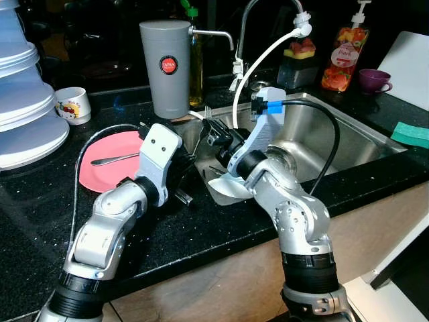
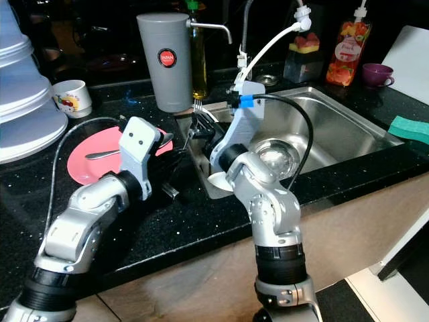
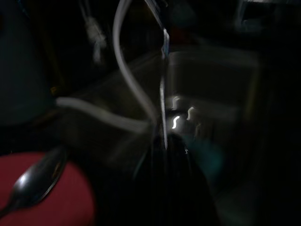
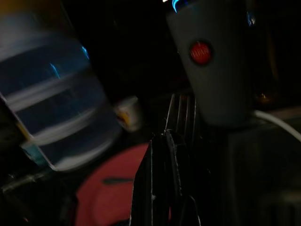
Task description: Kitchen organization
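One fork [image 4: 182,113] is clamped in the right gripper [image 2: 201,127] beside the sink [image 1: 348,134]; the spoon [image 1: 114,159] waits on the pink plate [image 1: 100,176], and the left gripper's [image 1: 191,176] finger state cannot be told.

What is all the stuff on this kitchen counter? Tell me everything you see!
Plate: one, pink, on the black counter at the left.
Spoon: one, silver, lying on the plate.
Canister: one, tall, grey, red round label, behind the plate.
Mug: one, white with pictures, far left.
Containers: a stack, whitish, left edge.
Sink: one, steel, at the right.
Fork: one, silver, held upright by the right end effector.
Soap bottle: one, orange-red, behind the sink.
Cup: one, purple, far right.
Sponge: one, green, right edge.
Left end effector: by the plate.
Right end effector: shut on the fork.
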Tool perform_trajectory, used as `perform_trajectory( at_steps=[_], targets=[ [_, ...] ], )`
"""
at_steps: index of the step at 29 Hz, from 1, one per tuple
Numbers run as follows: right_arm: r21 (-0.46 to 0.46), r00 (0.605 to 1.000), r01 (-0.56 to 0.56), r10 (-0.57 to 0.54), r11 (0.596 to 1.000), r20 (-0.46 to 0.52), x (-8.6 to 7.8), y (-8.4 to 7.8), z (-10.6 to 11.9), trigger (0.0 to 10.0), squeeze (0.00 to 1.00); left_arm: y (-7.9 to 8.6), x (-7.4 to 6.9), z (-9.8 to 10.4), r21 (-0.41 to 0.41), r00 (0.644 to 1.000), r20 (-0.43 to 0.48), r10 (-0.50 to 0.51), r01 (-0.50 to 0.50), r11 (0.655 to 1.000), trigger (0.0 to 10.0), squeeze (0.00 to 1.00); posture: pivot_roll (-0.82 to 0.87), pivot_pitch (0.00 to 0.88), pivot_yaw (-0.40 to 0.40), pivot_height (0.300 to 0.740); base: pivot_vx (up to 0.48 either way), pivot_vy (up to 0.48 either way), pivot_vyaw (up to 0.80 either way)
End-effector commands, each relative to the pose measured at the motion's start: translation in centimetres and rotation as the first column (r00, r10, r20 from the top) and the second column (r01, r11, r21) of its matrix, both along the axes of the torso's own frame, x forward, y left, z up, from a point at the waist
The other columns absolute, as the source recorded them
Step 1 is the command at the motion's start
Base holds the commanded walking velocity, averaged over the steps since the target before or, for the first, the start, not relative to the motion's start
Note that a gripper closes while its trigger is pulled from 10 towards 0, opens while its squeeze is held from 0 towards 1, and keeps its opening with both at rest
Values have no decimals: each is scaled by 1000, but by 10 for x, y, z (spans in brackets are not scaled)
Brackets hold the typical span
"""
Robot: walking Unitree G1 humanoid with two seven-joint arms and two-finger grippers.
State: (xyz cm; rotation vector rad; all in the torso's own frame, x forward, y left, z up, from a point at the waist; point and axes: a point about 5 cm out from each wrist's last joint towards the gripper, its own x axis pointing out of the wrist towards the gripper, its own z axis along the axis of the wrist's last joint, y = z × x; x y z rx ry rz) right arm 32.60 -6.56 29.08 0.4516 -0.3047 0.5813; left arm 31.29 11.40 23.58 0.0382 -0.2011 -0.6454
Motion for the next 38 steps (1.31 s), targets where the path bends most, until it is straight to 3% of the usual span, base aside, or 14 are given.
perform_trajectory(
  at_steps=[1,3,4,5,7,9,13,23,24,25,26,31,38],
  targets=[
    [37,998,-10,12,999,-54,3,3,-5,0,0,4,-5,24,-111,995,101,-16,28,993,0,0,-41,22,47,740,0,0,0],
    [90,998,-6,12,996,-60,5,-1,-2,0,0,9,-7,31,-204,993,117,-27,50,978,0,0,-41,22,47,740,0,0,0],
    [100,998,-5,12,995,-61,5,-2,-1,980,0,10,-7,32,-216,992,120,-29,55,975,0,0,-41,22,47,740,0,0,0],
    [129,998,2,6,992,-60,6,-5,1,10000,0,13,-9,34,-248,992,123,-35,65,966,0,0,-40,25,45,740,0,0,0],
    [168,998,6,4,986,-60,7,-10,3,10000,0,16,-10,36,-286,991,126,-45,80,955,0,0,-40,25,45,740,0,0,0],
    [201,998,-3,15,980,-61,7,-12,5,10000,1000,17,-12,38,-316,990,129,-61,99,944,0,0,-37,27,46,740,0,0,0],
    [226,998,-15,30,974,-62,7,-13,5,10000,1000,18,-14,38,-342,990,121,-77,114,933,0,0,-40,31,45,740,0,0,0],
    [224,996,-33,49,974,-68,8,-13,5,10000,1000,20,-11,35,-326,994,99,-55,84,942,0,0,-39,35,44,740,0,0,0],
    [214,996,-38,54,976,-68,8,-12,5,10000,812,20,-10,35,-319,994,97,-49,78,945,0,0,-39,36,44,740,0,0,0],
    [214,996,-38,54,976,-68,8,-12,5,10000,812,20,-10,35,-319,994,97,-49,78,945,0,0,-39,36,44,740,0,0,0],
    [206,996,-42,57,978,-68,7,-11,5,10000,0,20,-10,34,-312,995,94,-42,69,947,0,0,-38,37,45,740,0,0,0],
    [214,989,-108,127,971,-79,5,-5,3,10000,0,17,-14,35,-405,989,64,-130,145,903,0,0,-38,41,43,740,0,0,0],
    [220,954,-278,295,935,-49,-9,10,3,10000,0,-1,-25,20,-408,949,-38,-314,272,871,0,0,-39,48,44,740,0,0,0]
  ],
)
